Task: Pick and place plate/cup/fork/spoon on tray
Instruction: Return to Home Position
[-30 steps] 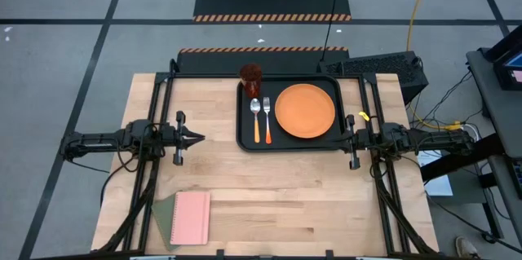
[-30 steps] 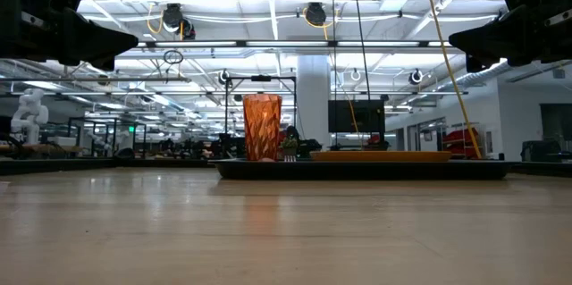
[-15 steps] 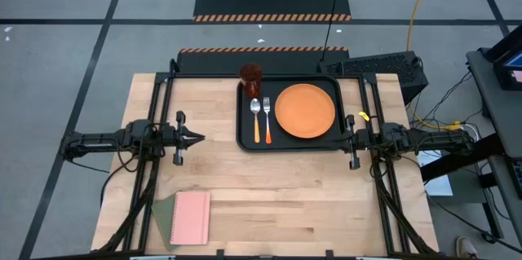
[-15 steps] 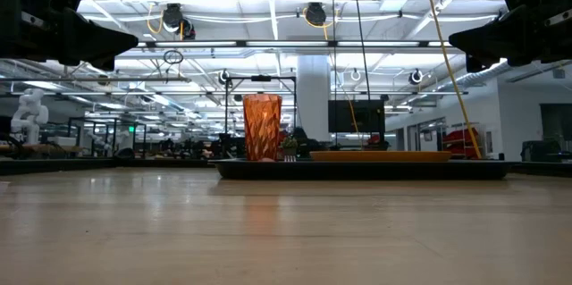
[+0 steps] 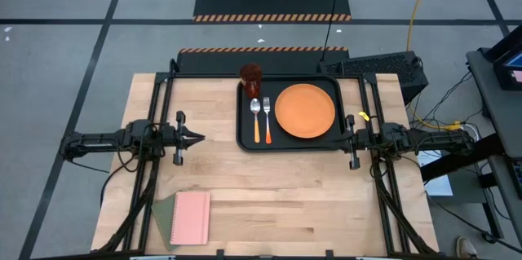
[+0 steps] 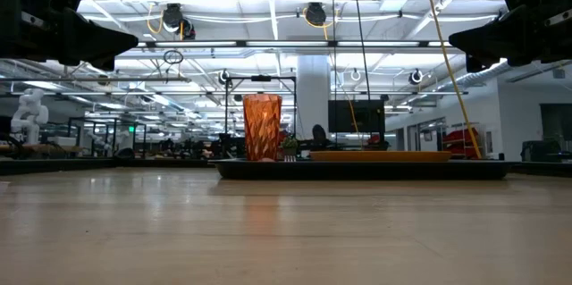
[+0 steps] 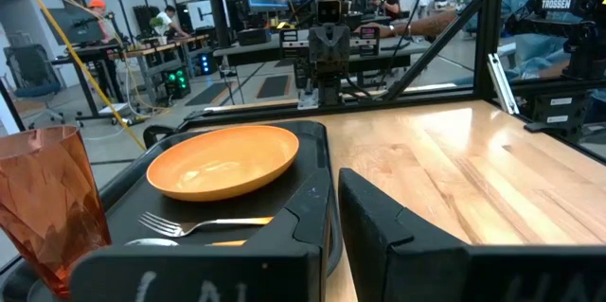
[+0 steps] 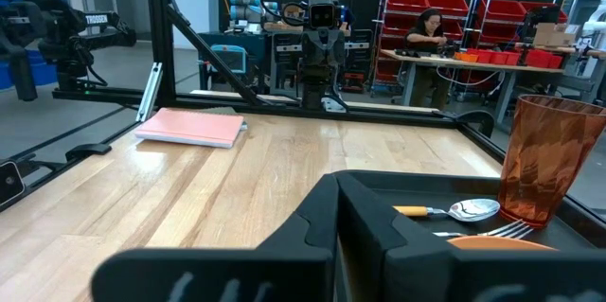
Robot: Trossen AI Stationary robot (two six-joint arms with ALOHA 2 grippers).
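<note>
The black tray (image 5: pixel 245 142) lies at the table's far middle. On it sit the orange plate (image 5: pixel 306 111) at the right, the fork (image 5: pixel 267 118) and the spoon (image 5: pixel 255 118) side by side at the left, and the amber cup (image 5: pixel 250 79) upright in the far left corner. My left gripper (image 5: pixel 198 138) hangs level and shut, left of the tray and pointing at it. My right gripper (image 5: pixel 347 138) hangs level and shut just off the tray's right rim. In the left wrist view the plate (image 7: pixel 222 162), fork (image 7: pixel 204 223) and cup (image 7: pixel 47 203) show beyond the fingers.
A pink notebook (image 5: pixel 191 217) lies on a green sheet near the table's near left corner. Bare wooden tabletop (image 5: pixel 285 195) spreads between the tray and the near edge. Black frame struts (image 5: pixel 159 105) stand along both sides of the table.
</note>
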